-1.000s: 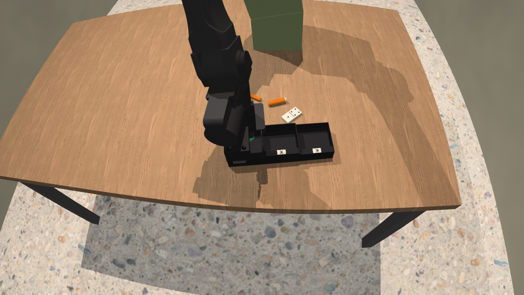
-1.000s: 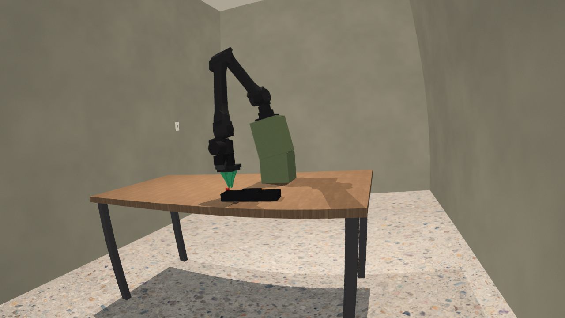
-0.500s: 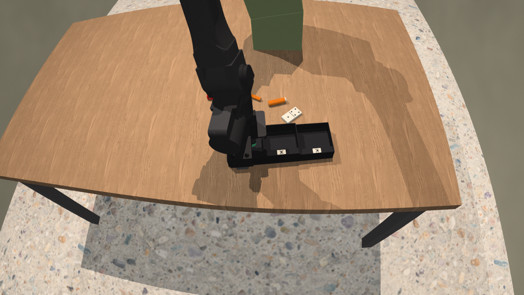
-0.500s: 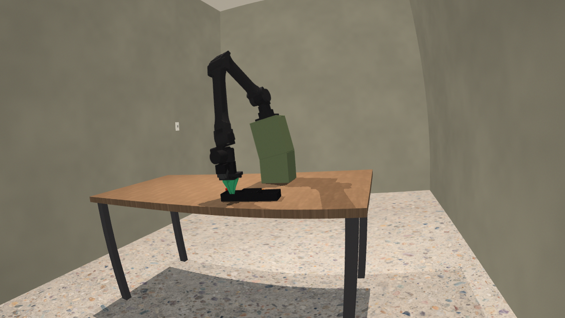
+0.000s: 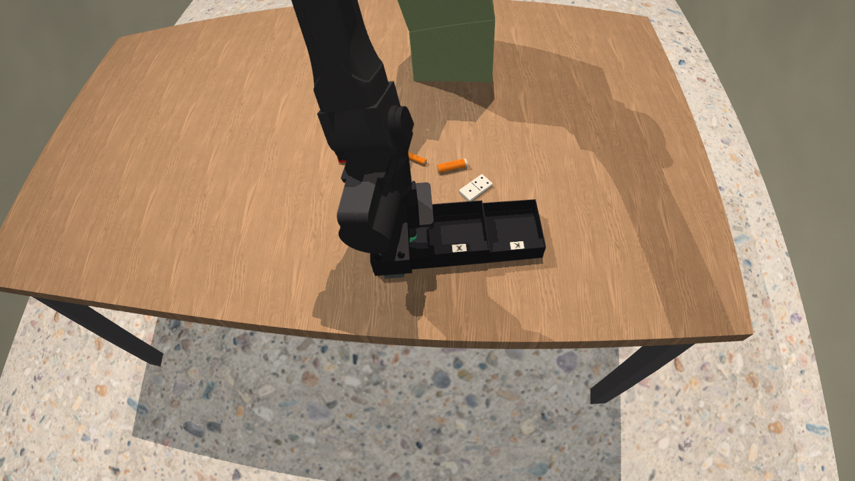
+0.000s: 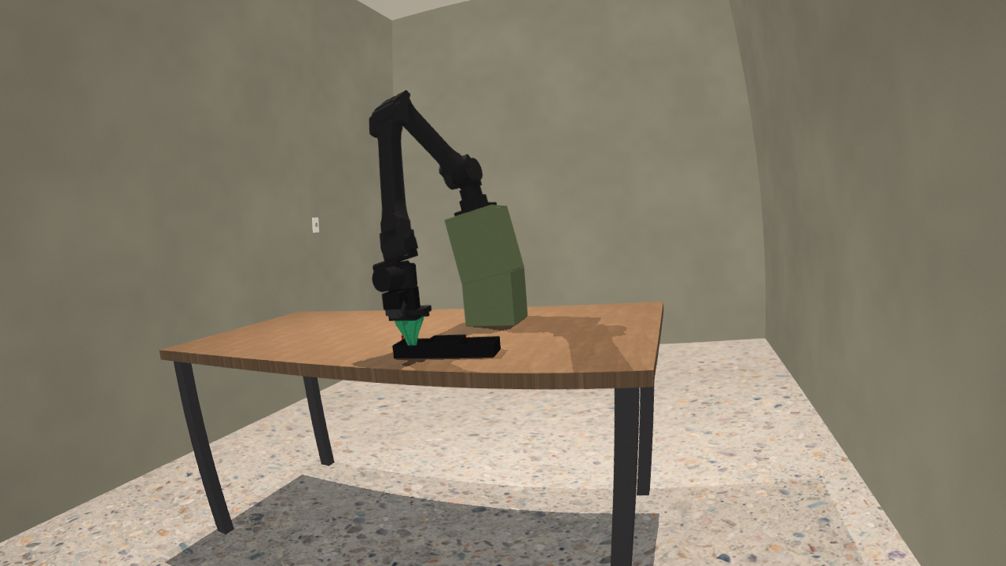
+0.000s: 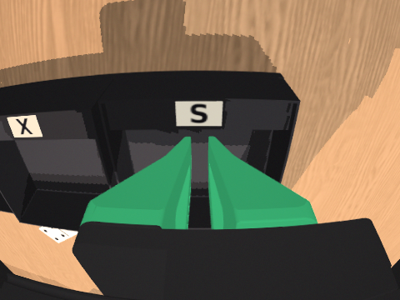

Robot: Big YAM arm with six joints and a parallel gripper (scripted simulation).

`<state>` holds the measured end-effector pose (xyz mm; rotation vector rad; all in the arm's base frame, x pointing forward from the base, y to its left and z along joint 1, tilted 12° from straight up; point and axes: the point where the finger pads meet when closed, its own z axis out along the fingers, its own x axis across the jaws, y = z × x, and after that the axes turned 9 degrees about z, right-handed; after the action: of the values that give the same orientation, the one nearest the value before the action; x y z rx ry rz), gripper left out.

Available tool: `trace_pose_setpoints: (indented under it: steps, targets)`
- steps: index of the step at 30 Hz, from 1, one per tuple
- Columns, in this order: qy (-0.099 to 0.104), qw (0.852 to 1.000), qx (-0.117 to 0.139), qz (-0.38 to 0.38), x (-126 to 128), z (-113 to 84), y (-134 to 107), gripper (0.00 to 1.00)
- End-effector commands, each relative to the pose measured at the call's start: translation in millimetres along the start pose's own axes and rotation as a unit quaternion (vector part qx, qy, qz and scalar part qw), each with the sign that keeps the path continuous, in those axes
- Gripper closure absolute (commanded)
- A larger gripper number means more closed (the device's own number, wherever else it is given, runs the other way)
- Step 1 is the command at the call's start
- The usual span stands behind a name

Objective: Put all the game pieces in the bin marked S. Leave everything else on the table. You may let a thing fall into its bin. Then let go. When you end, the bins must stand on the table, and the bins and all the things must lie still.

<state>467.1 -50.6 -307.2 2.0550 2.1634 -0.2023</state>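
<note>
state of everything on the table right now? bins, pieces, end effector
end effector: slightly open, holding nothing, tips at the S bin's opening
S bin: upright, no piece visible inside
X bin: upright, empty
K bin: upright, empty
domino: flat on the table, outside the bins
orange cylinder: on its side on the table
second orange cylinder: on its side, partly hidden by the arm
green box: standing on the table
</note>
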Motion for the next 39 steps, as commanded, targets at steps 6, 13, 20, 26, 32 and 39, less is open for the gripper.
trace_pose_setpoints:
  steps: [6,13,20,26,32,39]
  targets:
    - [0.001,1.000,-0.008,0.002,-5.0,4.9,5.0,0.91]
    - [0.002,1.000,-0.003,0.001,-4.4,5.5,-1.9,0.91]
    - [0.002,1.000,-0.002,0.001,-4.6,6.5,-4.6,0.91]
    - [0.002,1.000,-0.001,0.000,-4.1,6.9,-6.2,0.91]
    - [0.002,1.000,-0.005,0.001,-5.1,4.5,-2.4,0.91]
    - [0.002,1.000,-0.005,0.001,-5.0,5.3,-4.1,0.91]
